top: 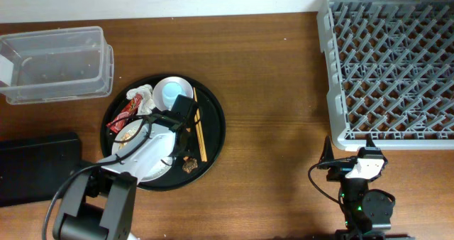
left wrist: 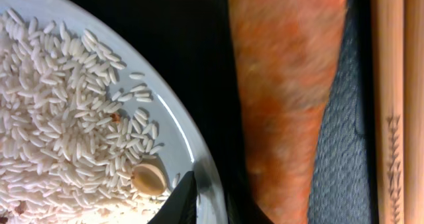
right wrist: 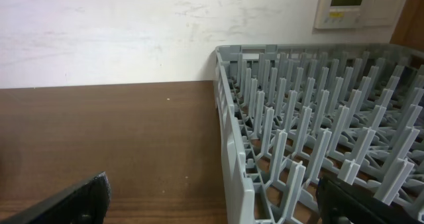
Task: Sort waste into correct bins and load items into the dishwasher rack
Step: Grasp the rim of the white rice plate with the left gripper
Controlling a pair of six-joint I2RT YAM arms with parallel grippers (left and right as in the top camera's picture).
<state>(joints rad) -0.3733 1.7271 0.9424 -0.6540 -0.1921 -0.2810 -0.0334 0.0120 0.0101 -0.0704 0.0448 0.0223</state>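
The white plate [top: 145,158] with rice scraps [left wrist: 59,118] lies on the round black tray [top: 213,119]. My left gripper [top: 179,126] is nearly closed, pinching the plate's rim [left wrist: 192,151] between its fingers [left wrist: 212,207]. A blurred orange carrot piece [left wrist: 285,98] and the two chopsticks [left wrist: 391,105] lie just right of it. The tray also holds the chopsticks in the overhead view [top: 199,133], the red wrapper [top: 124,116], the tissue [top: 142,92], the blue cup [top: 172,95] in the white bowl [top: 186,85] and a brown lump [top: 190,165]. My right gripper [top: 358,157] is open and empty [right wrist: 215,201] beside the grey rack [top: 390,62].
The clear tub [top: 53,62] stands at the back left. The flat black tray [top: 39,169] lies at the front left. The rack's near left corner [right wrist: 232,158] is just ahead of my right gripper. Bare wooden table [top: 277,126] lies between tray and rack.
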